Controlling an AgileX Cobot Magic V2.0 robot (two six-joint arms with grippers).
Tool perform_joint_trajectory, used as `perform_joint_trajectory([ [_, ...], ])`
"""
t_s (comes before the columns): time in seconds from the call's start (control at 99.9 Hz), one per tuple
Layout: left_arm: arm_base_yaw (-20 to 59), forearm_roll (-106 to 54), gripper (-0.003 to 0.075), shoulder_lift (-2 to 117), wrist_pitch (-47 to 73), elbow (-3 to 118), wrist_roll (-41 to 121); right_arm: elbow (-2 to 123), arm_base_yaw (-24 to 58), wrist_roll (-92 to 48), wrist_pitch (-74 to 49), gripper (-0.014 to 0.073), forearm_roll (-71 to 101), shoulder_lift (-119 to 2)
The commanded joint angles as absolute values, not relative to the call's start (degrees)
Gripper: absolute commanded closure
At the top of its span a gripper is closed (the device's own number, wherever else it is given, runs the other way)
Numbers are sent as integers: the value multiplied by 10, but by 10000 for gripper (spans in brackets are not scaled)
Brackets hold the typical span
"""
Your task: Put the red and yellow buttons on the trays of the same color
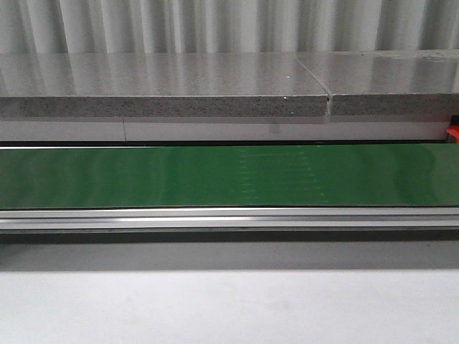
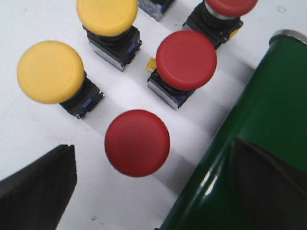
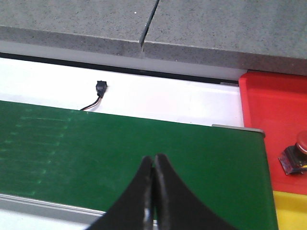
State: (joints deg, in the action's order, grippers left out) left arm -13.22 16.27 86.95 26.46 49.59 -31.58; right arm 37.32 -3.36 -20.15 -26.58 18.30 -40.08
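Supply, left end: six buttons, one showing only its base, in the left wrist view, standing on the white table [image 2: 29, 139] beside the green conveyor belt [image 2: 268, 124]; none on a tray.
Yellow buttons: two, one [image 2: 50, 72] nearer the gripper, one [image 2: 107, 14] farther.
Red buttons: three; nearest one [image 2: 137, 143] lies between the spread fingers, a second [image 2: 186, 60] behind it, a third [image 2: 230, 5] cut by the frame edge.
Left gripper [image 2: 158, 191]: fingers wide apart, empty, hovering over the nearest red button.
Belt, front view: bare green surface [image 1: 229, 175]; no button riding.
Right gripper [image 3: 153, 191]: fingers pressed together, empty, poised above the belt.
Red tray [image 3: 273, 105]: holds one red button [image 3: 298, 155].
Yellow tray [image 3: 290, 211]: only a corner visible, bare.
Progress: judged early; one red placed, at least six waiting.
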Motion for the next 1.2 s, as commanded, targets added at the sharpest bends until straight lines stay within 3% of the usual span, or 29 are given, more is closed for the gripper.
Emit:
perform_joint_trajectory([
  [0.0,-142,162,83,859,237,518,-321,389,-33,-208,-229,662,189,-398],
  [0.831,-149,148,92,911,215,519,-321,389,-33,-208,-229,662,189,-398],
  [0.951,-149,148,195,911,215,519,-321,389,-33,-208,-229,662,189,-398],
  [1.191,-149,148,536,909,217,519,-321,389,-33,-208,-229,662,189,-398],
])
